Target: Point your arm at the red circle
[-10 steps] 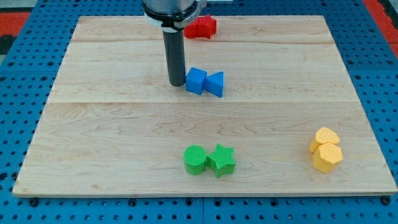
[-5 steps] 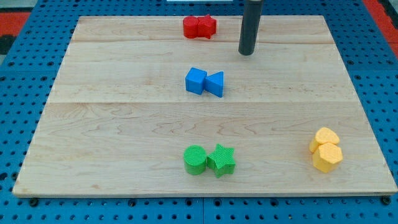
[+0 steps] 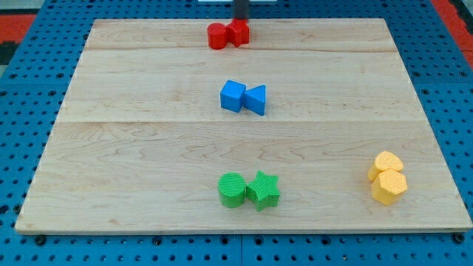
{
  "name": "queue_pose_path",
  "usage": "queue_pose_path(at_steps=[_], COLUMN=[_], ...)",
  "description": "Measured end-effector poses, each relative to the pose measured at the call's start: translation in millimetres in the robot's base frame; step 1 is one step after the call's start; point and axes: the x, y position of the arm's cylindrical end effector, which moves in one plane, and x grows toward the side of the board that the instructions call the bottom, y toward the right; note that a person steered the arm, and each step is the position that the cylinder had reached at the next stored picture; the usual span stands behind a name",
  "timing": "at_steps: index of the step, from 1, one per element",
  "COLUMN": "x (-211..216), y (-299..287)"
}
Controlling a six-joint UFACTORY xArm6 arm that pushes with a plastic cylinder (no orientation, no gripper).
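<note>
The red circle (image 3: 216, 36) lies at the top of the wooden board (image 3: 133, 148), touching a second red block (image 3: 239, 32) on its right. My rod comes down from the view's top edge, and my tip (image 3: 242, 21) sits just above the second red block, at or very near its top edge. The tip is up and to the right of the red circle. Whether the tip touches the block cannot be told.
A blue cube (image 3: 232, 96) and a blue triangle (image 3: 256, 100) touch near the board's middle. A green circle (image 3: 232, 190) and a green star (image 3: 263, 190) sit at the bottom. Two yellow blocks (image 3: 387, 177) touch at the bottom right.
My tip moved from beside the blue cube to the right, then up and left to the board's top edge. The two red blocks shifted slightly to the left.
</note>
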Motion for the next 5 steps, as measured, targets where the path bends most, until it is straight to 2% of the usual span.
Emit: queue_pose_path(at_steps=[2,3,5], x=[2.2,45.0,86.1], y=[-69.8,-102.3,-63.2])
